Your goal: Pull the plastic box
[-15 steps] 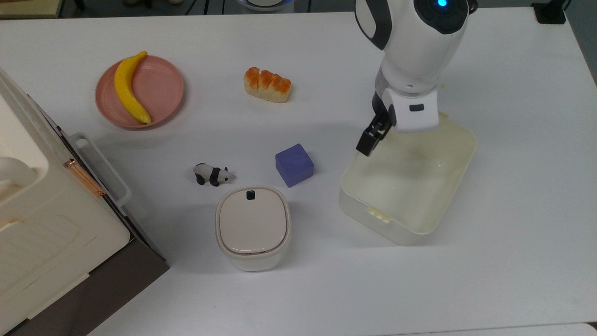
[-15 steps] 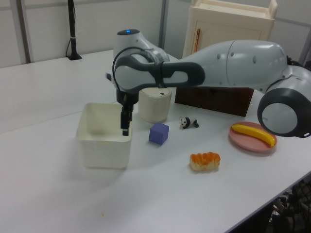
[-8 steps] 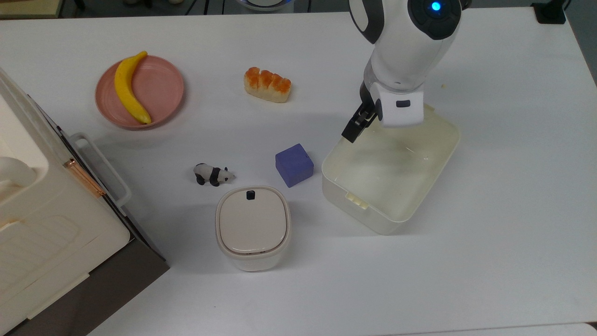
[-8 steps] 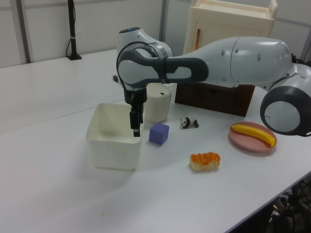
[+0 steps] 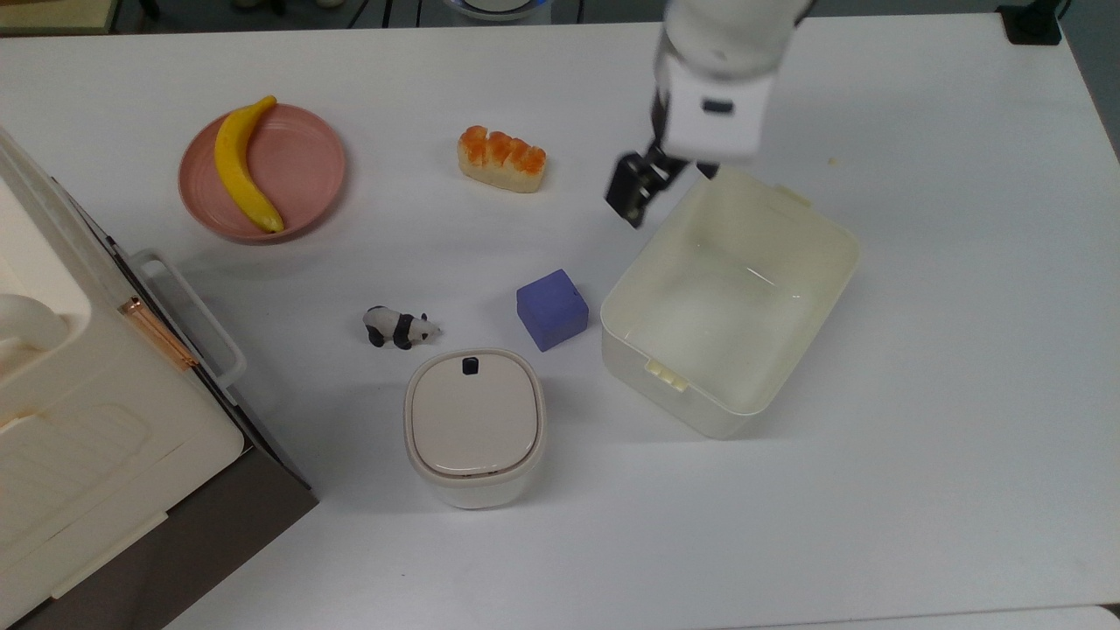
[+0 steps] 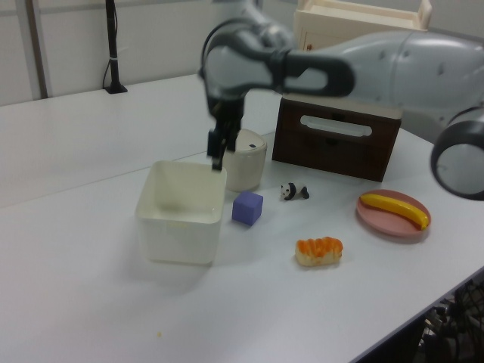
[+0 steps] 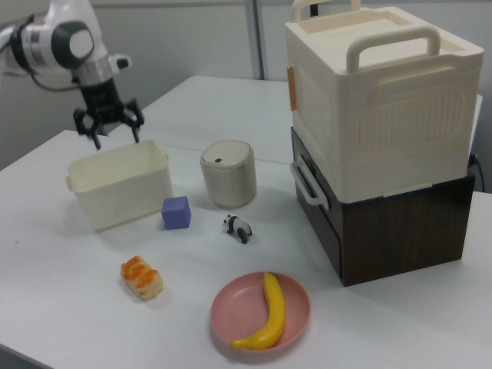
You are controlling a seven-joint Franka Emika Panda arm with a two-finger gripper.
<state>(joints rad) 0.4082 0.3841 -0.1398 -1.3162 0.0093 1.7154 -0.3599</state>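
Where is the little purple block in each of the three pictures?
Top view: purple block near the centre, just left of the plastic box.
Left view: purple block mid-picture, right of the box.
Right view: purple block left of centre, in front of the box.
Shared landmark: the plastic box beside it.

A robotics lab: toy props on a white table (image 5: pixel 962 350), partition panels (image 6: pixel 151 38) behind.

A banana (image 5: pixel 244 166) lies on a pink plate (image 5: pixel 308 171) on the white table (image 5: pixel 962 394). A bread roll (image 5: pixel 501 158) sits apart. A purple cube (image 5: pixel 551 309) stands near a toy panda (image 5: pixel 400 327) and a lidded beige container (image 5: pixel 474 427). A white crate (image 7: pixel 380 100) rests on a dark brown box (image 7: pixel 400 231).
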